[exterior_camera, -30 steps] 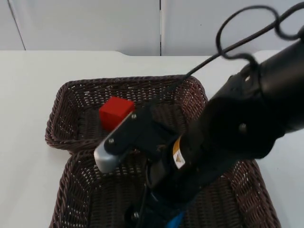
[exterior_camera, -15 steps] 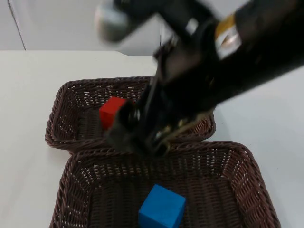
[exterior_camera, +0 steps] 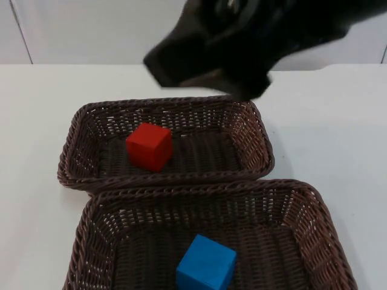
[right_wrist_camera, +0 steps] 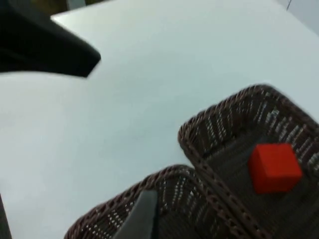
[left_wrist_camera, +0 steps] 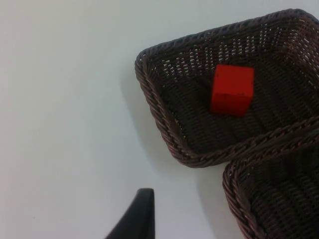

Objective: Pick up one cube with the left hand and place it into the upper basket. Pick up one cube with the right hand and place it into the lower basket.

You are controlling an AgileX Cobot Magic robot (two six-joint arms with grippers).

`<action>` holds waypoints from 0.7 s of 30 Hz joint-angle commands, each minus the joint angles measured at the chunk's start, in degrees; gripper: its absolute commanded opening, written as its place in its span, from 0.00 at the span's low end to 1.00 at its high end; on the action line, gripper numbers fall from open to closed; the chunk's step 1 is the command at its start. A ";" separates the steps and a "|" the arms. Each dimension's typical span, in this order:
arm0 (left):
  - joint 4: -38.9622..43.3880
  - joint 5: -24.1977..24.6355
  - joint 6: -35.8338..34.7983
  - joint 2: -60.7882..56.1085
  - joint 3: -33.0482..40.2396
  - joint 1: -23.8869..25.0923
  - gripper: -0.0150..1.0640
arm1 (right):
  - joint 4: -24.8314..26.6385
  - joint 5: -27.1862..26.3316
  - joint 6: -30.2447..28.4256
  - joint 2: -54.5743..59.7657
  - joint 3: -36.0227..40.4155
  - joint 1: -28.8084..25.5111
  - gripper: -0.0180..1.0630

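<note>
A red cube (exterior_camera: 149, 146) lies inside the upper wicker basket (exterior_camera: 254, 130), towards its left side. It also appears in the left wrist view as the red cube (left_wrist_camera: 232, 90) and in the right wrist view as the red cube (right_wrist_camera: 274, 167). A blue cube (exterior_camera: 205, 264) rests on the floor of the lower basket (exterior_camera: 205, 188), free of any gripper. My right gripper (exterior_camera: 208, 69) is a dark blur high above the far rim of the upper basket. My left gripper (left_wrist_camera: 135, 216) waits over bare table beside the upper basket (left_wrist_camera: 164, 129).
The two brown baskets stand rim to rim in the middle of the white table (exterior_camera: 36, 109). A grey partition wall (exterior_camera: 91, 30) closes off the far side. Open table lies left and right of the baskets.
The right arm has risen out of the lower basket and swung back towards the wall. The blue cube stays behind on that basket's floor. The red cube has not moved.
</note>
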 commanded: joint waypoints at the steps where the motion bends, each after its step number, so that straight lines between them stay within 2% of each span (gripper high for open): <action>1: 0.16 -0.25 -0.25 -0.20 0.18 -0.11 0.92 | 0.00 1.28 0.18 -2.20 0.02 0.33 0.83; 5: 0.16 -0.25 -0.25 -0.20 0.18 -0.11 0.92 | 0.00 4.64 0.18 -5.08 0.32 0.33 0.83; 13: 0.28 -0.25 1.32 -4.19 0.18 -0.11 0.92 | 0.00 4.73 0.18 -10.87 5.00 0.33 0.83; 21: -0.09 0.28 1.32 -13.67 0.18 -0.11 0.92 | 0.34 4.73 0.64 -20.11 11.03 0.33 0.83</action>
